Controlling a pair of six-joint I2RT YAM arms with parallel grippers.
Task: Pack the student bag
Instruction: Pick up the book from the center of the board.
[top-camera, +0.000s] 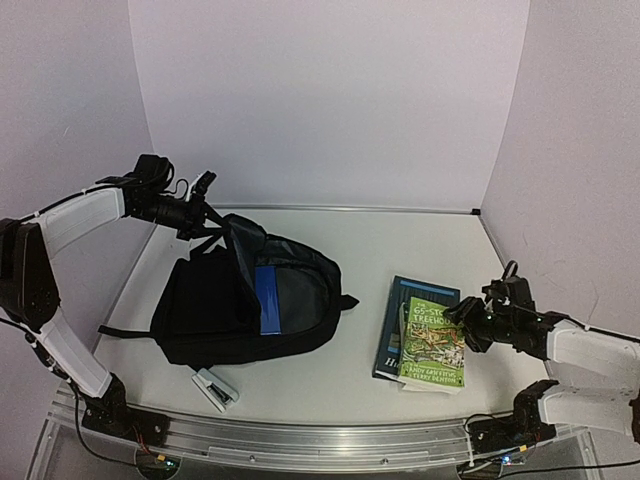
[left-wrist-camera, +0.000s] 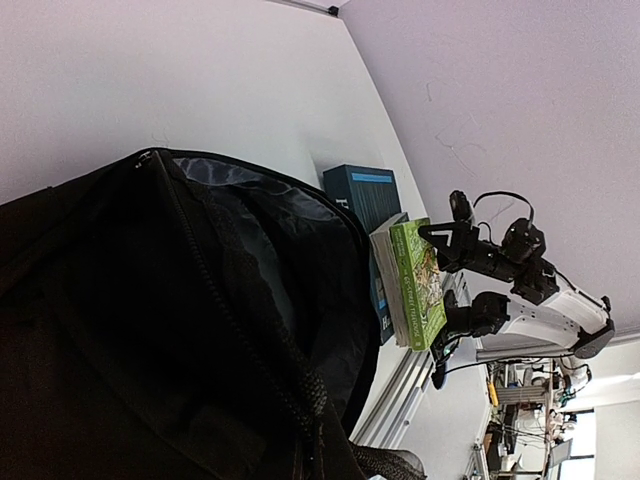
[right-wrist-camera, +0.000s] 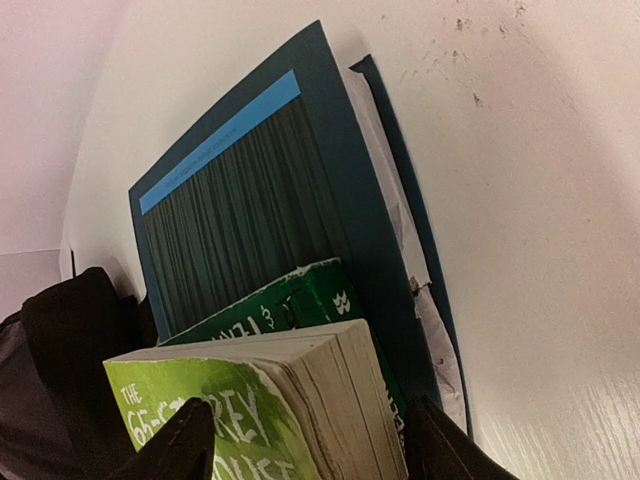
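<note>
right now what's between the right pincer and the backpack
A green paperback stacked over a dark blue book, then bare table up to the backpack. The top external view shows it.

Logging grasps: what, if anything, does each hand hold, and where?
The left hand holds the student bag by its opening's top edge. The right hand straddles an edge of the green book; grip cannot be told.
</note>
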